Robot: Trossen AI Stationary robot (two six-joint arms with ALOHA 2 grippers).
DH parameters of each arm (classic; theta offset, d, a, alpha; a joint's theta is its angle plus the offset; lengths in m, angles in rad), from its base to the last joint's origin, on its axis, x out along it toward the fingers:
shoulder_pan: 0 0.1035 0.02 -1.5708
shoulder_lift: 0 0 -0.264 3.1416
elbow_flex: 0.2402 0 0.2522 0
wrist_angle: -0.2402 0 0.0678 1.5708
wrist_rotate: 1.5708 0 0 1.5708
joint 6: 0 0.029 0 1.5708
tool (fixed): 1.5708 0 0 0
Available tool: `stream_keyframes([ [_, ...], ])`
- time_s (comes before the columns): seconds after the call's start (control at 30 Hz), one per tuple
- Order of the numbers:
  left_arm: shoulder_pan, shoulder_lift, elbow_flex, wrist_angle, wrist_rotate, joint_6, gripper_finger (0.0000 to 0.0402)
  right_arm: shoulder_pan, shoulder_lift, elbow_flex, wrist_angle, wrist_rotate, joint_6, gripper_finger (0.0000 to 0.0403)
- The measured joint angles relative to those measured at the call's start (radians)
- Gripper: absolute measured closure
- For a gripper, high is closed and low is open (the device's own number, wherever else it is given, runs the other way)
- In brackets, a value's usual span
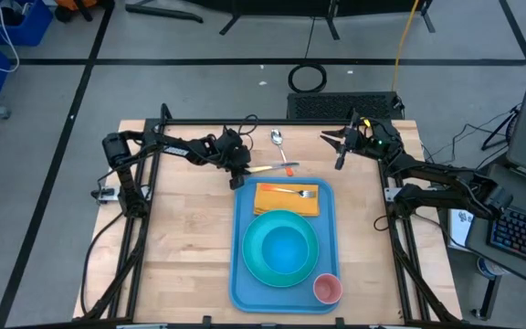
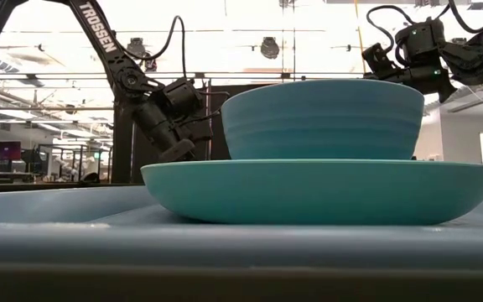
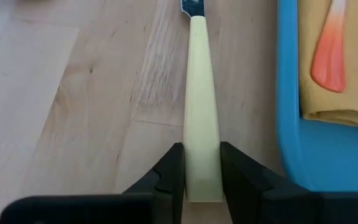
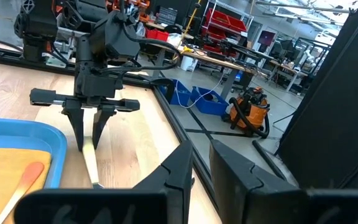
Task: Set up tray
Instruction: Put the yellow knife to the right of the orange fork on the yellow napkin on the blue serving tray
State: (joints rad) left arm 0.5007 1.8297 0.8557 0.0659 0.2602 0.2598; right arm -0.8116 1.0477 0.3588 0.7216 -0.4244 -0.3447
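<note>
Tray (image 1: pixel 241 274) lies mid tabletop (image 1: pixel 181 256), short side toward back; carries plate (image 1: pixel 261 265) with bowl (image 1: pixel 286 247), pink cup (image 1: pixel 327 289), napkin (image 1: pixel 286 203) with fork (image 1: pixel 295 192).

Left tool (image 3: pixel 202 180) low at tabletop beside tray's back edge, fingers closed on pale knife handle (image 3: pixel 201 112); grip at handle end probably keeps blade free for placing.

Right tool (image 4: pixel 202 162) waits raised at back right, fingers near together, nothing between.

Spoon (image 1: pixel 278 138) lies behind tray, not yet placed.
</note>
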Motion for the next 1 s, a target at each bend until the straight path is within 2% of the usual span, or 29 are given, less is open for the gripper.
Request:
stream_keyframes([
  [0.7, 0.002, -0.012, -0.001, 0.043, 0.0, 0.018, 0.0319, 0.0, 0.0, 0.0, 0.0, 0.0, 0.0, 0.0358],
  [1.0, -0.01, -0.113, 0.0, 0.001, 0.052, -0.01, 0.0319, 0.0, 0.0, 0.0, 0.0, 0.0, 0.0, 0.0358],
])
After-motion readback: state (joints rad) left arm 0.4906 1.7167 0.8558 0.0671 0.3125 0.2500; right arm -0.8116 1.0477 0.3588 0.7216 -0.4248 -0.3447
